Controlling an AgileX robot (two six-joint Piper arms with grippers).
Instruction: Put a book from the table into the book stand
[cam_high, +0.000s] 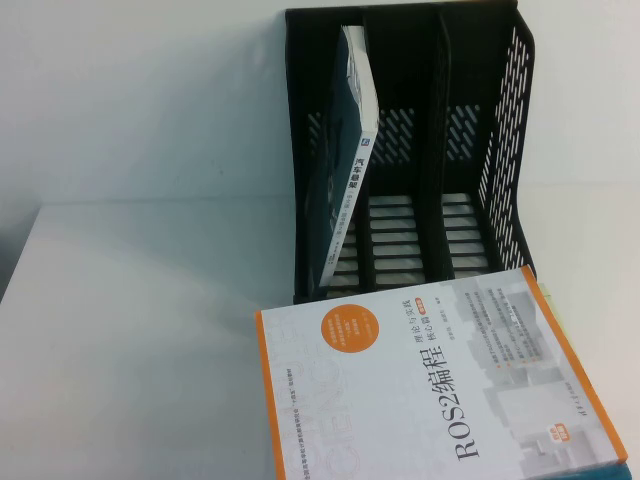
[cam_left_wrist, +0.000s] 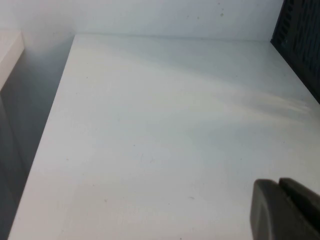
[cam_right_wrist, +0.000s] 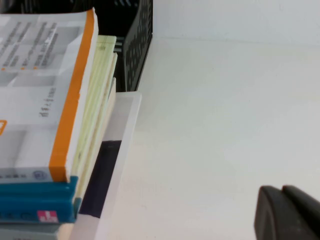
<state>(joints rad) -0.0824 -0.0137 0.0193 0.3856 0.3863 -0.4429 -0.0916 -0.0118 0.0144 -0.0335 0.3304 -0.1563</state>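
High view puts the book nearest us, lying flat, cover up, on top of a small stack at the near right of the table, its far edge just short of the book stand. We judge it heavy for its size: a thick paperback, stiff across the bulk but with a cover that looks smooth and likely slick, so a pinch on the cover alone would probably slip or fan the pages. We would take hold across the full thickness at an edge that overhangs the stack.

From the right wrist view, the books beneath are a pale-yellow book and a teal book, resting on a white tray-like base; they may drag along if our grip reaches too low. The right gripper sits over bare table beside that stack, and its jaws are closed. The left gripper hangs over the empty left of the table, well apart from the book; its jaws are closed too.

Farther back, the stand's left slot already holds a leaning book; the middle and right slots look free.
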